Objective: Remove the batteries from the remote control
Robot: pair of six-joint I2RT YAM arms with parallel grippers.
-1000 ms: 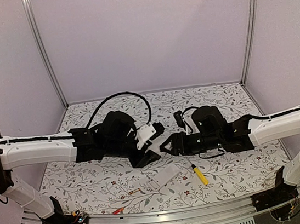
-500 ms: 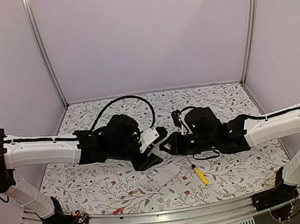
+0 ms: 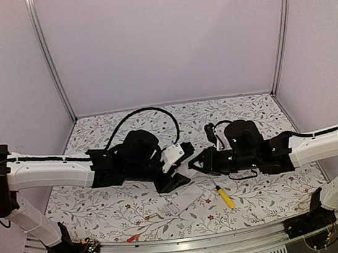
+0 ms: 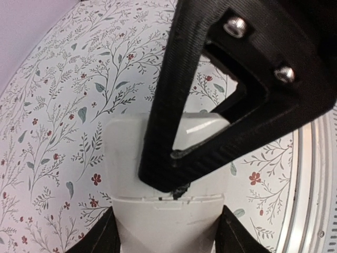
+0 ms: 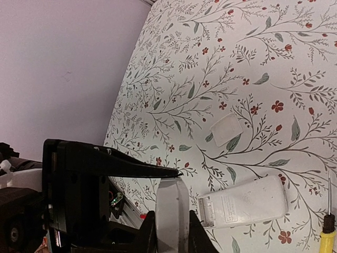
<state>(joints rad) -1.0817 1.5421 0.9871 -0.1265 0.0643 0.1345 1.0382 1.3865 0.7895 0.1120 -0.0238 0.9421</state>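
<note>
My left gripper (image 4: 168, 234) is shut on a white remote control (image 4: 158, 158) and holds it above the table, one finger on each side. My right gripper (image 5: 176, 172) is shut, and its pointed tip rests on the seam of the remote's back cover. In the top view the held remote (image 3: 174, 156) sits between the left gripper (image 3: 172, 177) and the right gripper (image 3: 194, 163). A slim battery (image 3: 151, 217) lies on the table near the front. A small red-orange one (image 3: 132, 238) lies by the front rail.
A second white remote (image 5: 245, 208) lies on the table with its battery bay open. A small white cover (image 5: 226, 130) lies beyond it. A yellow-handled screwdriver (image 3: 225, 197) lies to the right of that remote. Purple walls enclose the table.
The right gripper has gone from open to shut. Both arms have shifted a little to the right, the left one carrying the remote.
</note>
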